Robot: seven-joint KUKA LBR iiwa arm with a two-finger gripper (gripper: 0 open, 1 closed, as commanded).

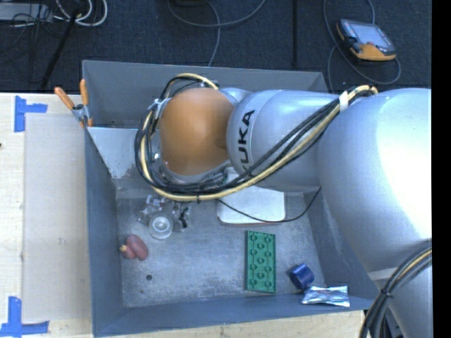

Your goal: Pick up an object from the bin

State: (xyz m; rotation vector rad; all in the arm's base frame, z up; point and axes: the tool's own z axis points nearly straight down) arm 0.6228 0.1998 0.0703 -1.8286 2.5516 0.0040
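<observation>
My gripper (168, 210) hangs low over the left part of the bin floor, mostly hidden under the arm's orange cover. Right below it, touching or nearly touching, lies a small clear round thing like a plastic cap (161, 226). A dull red lump (134, 248) rests a little to the lower left of the cap, apart from the gripper. A flat white pad (254, 208) lies to the right of the gripper, partly under the arm.
A green studded building plate (260, 261) lies lengthwise near the front wall. To its right are a small blue cylinder (300, 276) and a crumpled silver foil packet (326, 296) in the front right corner. The arm covers the back right of the bin.
</observation>
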